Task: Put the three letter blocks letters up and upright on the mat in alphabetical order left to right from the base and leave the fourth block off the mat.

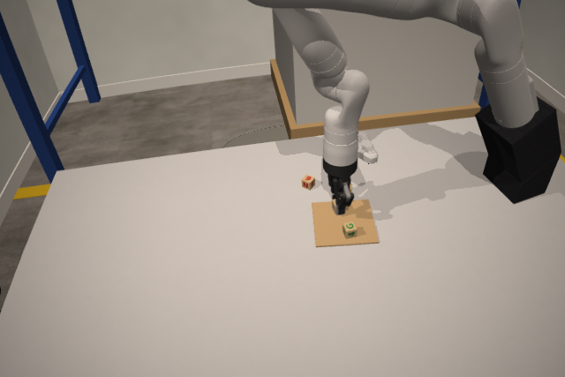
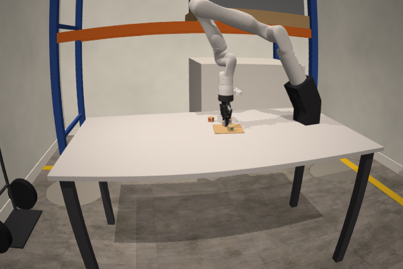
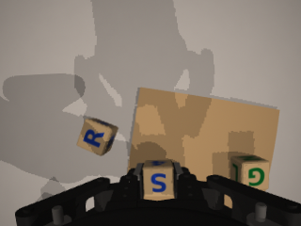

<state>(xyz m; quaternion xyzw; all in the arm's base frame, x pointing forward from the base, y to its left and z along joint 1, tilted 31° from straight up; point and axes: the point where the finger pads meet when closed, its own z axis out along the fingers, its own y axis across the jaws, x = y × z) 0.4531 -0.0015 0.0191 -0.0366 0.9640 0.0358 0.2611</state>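
My gripper (image 1: 340,207) is shut on a wooden block with a blue S (image 3: 157,181) on top and holds it low over the far left part of the tan mat (image 1: 345,221). A block with a green G (image 1: 350,229) lies on the mat, also in the wrist view (image 3: 251,172). A block with a blue R (image 3: 97,137) lies on the table just off the mat's edge, turned at an angle. A block with a red mark (image 1: 308,181) lies on the table apart from the mat. In the exterior view the gripper (image 2: 225,121) hides the S block.
The arm's black base (image 1: 520,154) stands at the table's back right. A grey box with a wooden rim (image 1: 379,90) stands behind the table. Blue rack posts (image 1: 27,103) stand to the left.
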